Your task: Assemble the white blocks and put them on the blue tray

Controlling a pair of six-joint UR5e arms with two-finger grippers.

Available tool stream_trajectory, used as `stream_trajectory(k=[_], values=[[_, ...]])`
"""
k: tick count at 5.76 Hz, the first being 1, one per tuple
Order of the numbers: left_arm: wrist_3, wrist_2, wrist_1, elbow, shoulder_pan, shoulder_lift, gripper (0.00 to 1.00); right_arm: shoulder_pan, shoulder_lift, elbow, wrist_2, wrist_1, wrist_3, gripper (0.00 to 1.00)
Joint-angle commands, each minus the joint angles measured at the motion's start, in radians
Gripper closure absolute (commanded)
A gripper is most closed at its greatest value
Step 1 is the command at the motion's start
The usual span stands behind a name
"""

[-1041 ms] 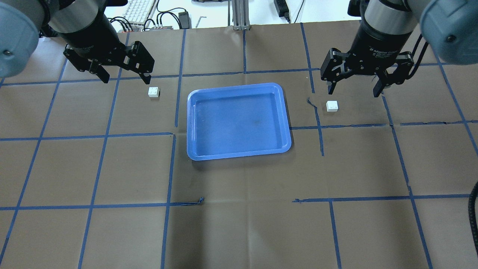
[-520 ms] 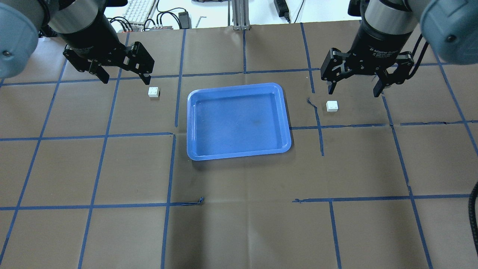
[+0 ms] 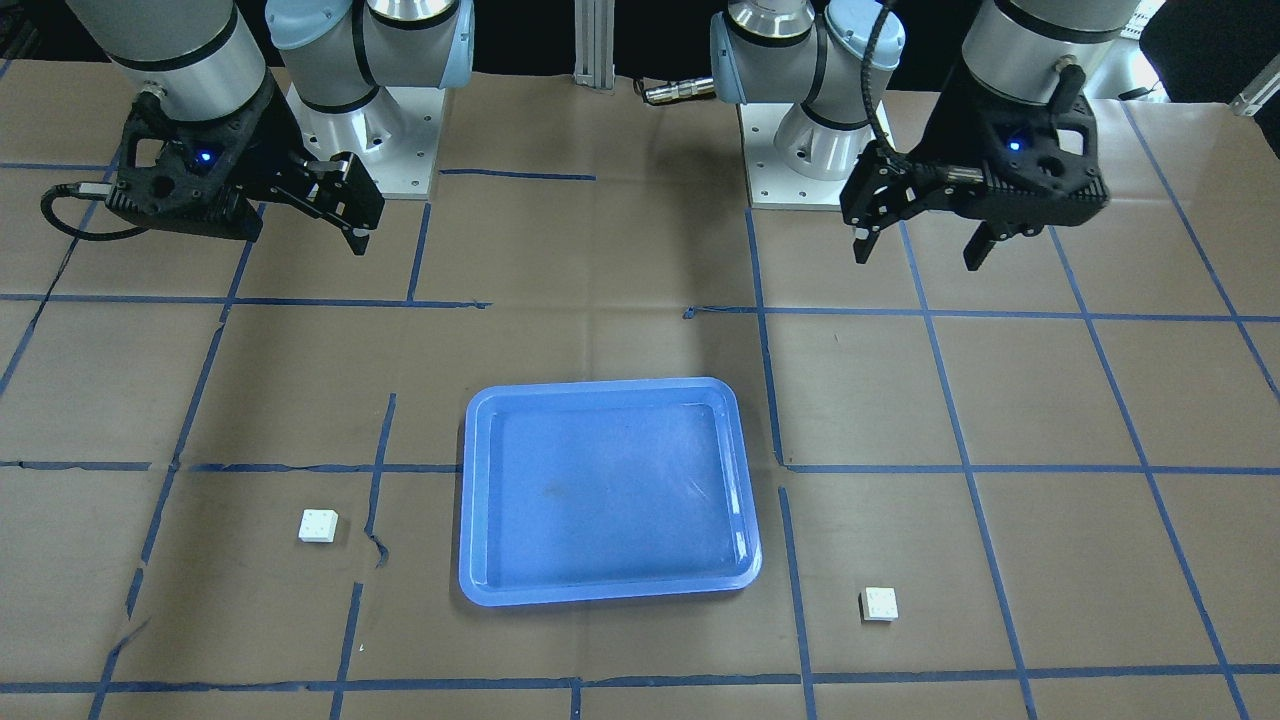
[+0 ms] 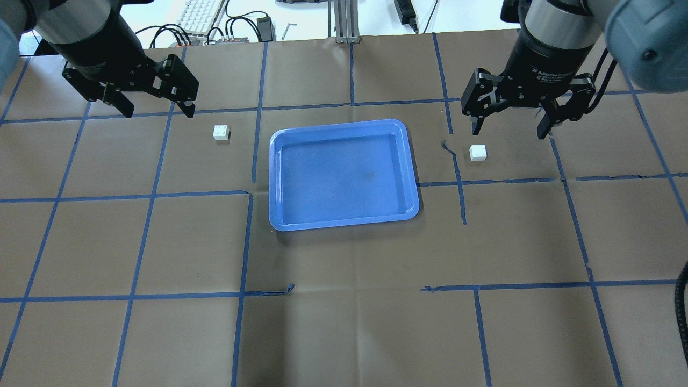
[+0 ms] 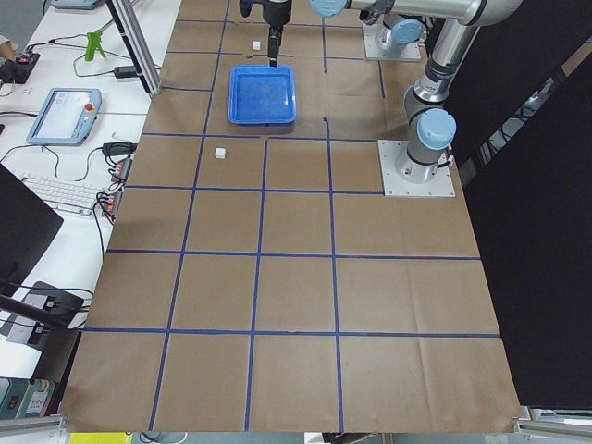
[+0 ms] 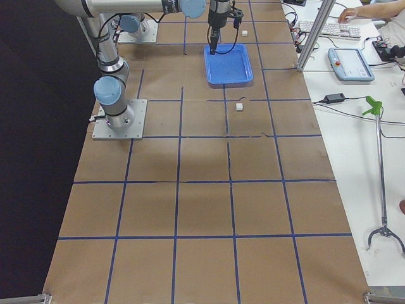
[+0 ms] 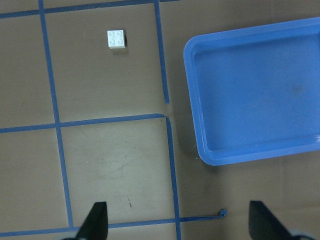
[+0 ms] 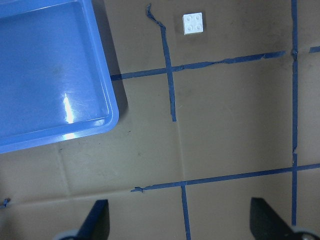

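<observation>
The blue tray (image 4: 344, 177) lies at the table's middle with nothing in it. One white block (image 4: 221, 132) sits on the paper left of the tray; it also shows in the left wrist view (image 7: 116, 39). My left gripper (image 4: 159, 110) is open and empty, hovering behind and to the left of that block. The other white block (image 4: 478, 152) sits right of the tray and shows in the right wrist view (image 8: 193, 23). My right gripper (image 4: 508, 131) is open and empty, hovering just behind and right of that block.
Brown paper with a blue tape grid (image 4: 247, 236) covers the table. A keyboard (image 4: 201, 13), cables and an aluminium post (image 4: 344, 21) stand beyond the far edge. The two arm bases (image 3: 360, 130) (image 3: 800, 140) stand at the robot's side.
My left gripper has moved to the left, away from its white block. The right gripper, both blocks and the tray have not moved.
</observation>
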Motion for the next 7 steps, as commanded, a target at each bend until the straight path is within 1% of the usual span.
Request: stream_trajectory(k=[1, 2, 3, 5, 6, 7], values=[[0.069, -0.010, 0.166, 0.013, 0.081, -0.192, 0.01, 0.000, 0.000, -0.001, 0.000, 0.000, 0.000, 0.00], [0.076, -0.016, 0.338, 0.010, 0.078, -0.325, 0.01, 0.000, 0.000, -0.001, 0.000, 0.000, 0.000, 0.00], [0.081, -0.121, 0.468, 0.008, 0.073, -0.447, 0.01, 0.000, 0.000, -0.003, 0.000, 0.002, 0.000, 0.00], [0.143, -0.128, 0.645, 0.014, 0.065, -0.593, 0.01, 0.000, 0.000, -0.001, -0.001, 0.002, 0.000, 0.00], [0.144, -0.125, 0.677, 0.005, 0.065, -0.633, 0.01, 0.000, 0.000, -0.001, 0.000, 0.002, 0.000, 0.00], [0.142, -0.120, 0.677, -0.004, 0.064, -0.655, 0.01, 0.000, 0.000, 0.002, 0.000, 0.002, 0.000, 0.00]])
